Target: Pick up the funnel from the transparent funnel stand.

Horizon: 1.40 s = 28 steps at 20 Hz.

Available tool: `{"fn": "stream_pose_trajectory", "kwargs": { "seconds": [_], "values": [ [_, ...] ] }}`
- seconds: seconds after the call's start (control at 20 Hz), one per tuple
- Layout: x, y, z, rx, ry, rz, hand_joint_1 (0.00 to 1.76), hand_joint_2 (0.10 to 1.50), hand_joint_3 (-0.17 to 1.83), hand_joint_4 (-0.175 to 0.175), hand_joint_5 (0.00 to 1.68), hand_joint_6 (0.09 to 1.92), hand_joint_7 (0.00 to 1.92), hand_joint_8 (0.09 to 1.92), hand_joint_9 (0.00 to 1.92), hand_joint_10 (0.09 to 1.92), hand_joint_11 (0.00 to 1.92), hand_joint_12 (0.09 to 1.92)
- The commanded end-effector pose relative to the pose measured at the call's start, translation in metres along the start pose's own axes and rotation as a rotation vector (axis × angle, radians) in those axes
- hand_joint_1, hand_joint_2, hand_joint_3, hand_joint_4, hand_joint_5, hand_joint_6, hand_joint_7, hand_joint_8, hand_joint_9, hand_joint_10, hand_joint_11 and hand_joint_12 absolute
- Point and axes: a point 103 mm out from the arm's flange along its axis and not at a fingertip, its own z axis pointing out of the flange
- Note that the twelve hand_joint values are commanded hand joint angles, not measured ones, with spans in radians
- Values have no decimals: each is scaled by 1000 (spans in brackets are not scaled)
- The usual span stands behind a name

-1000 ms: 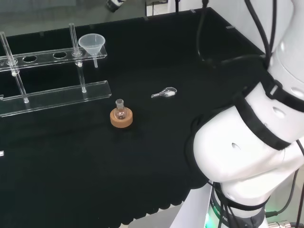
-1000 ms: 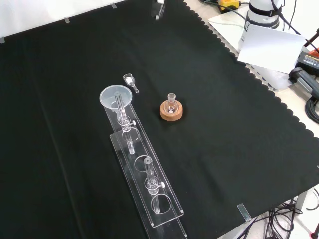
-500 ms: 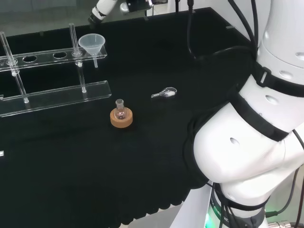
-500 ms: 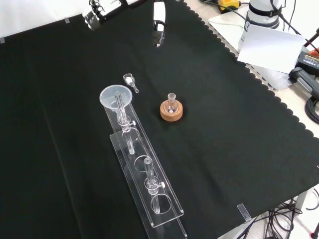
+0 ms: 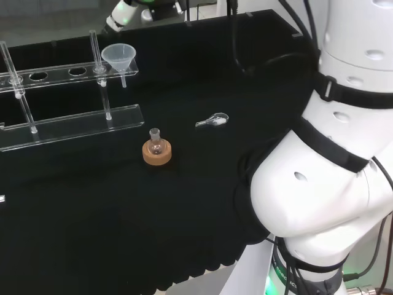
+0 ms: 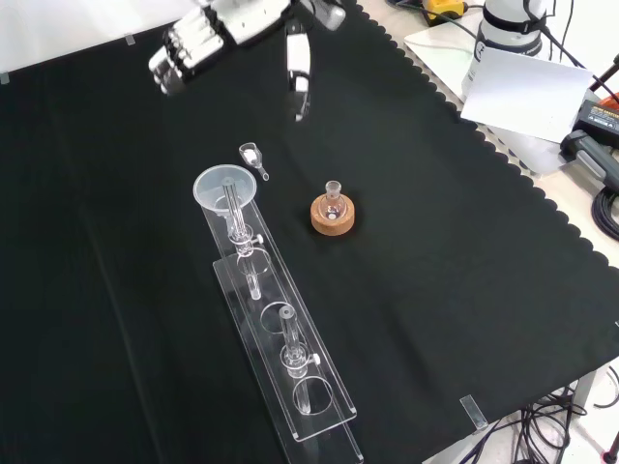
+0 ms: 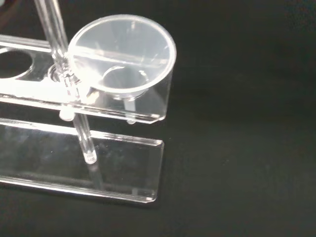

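A clear funnel [image 6: 225, 188] sits in the end hole of the transparent stand [image 6: 290, 387], its stem hanging through the upper shelf. In the head view the funnel [image 5: 118, 56] is at the right end of the stand [image 5: 73, 118]. The wrist view has the funnel [image 7: 123, 57] close and seen from above, seated on the stand [image 7: 123, 153]. My hand [image 6: 242, 19] hovers at the far side of the cloth, above and beyond the funnel, with its fingers [image 6: 184, 53] relaxed and its thumb [image 6: 298, 68] spread apart. It holds nothing. Part of the hand [image 5: 121, 15] peeks in at the head view's upper edge.
A small flask on a cork ring [image 6: 334, 213] stands right of the funnel in the front view. A little clear scoop [image 6: 253, 159] lies between hand and funnel. Upright glass rods [image 6: 288, 338] stand in the rack. White paper [image 6: 527, 92] and cables lie off the cloth's right edge.
My hand has come down into the front view from the top edge, nearer the funnel. The arm's links have swung in the head view. The ware has not moved.
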Motion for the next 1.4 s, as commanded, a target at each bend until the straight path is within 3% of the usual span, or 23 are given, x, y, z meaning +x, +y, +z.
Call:
{"fn": "stream_pose_trajectory", "kwargs": {
  "seconds": [0.05,0.3,0.35,0.4,0.45,0.5,0.6,1.4],
  "values": [
    [13,27,20,41,4,-36,629,581,3,-15,0,87,0,87,0,87,0,1312],
    [10,33,33,61,12,-45,629,584,3,-17,0,87,0,87,0,87,0,1293],
    [9,34,35,61,12,-46,630,584,3,-15,0,87,0,87,0,87,0,1179],
    [8,34,37,59,13,-45,631,585,3,-13,0,87,0,87,0,87,0,945],
    [7,34,38,53,13,-43,630,587,3,-11,0,87,0,87,0,87,0,567],
    [6,34,39,46,15,-43,628,589,3,-9,0,87,0,87,0,87,0,302],
    [5,35,41,38,20,-42,625,590,3,-6,0,87,0,87,0,87,0,87],
    [23,59,71,131,4,-89,609,591,3,-17,0,87,0,87,0,87,0,87]
  ]
}}
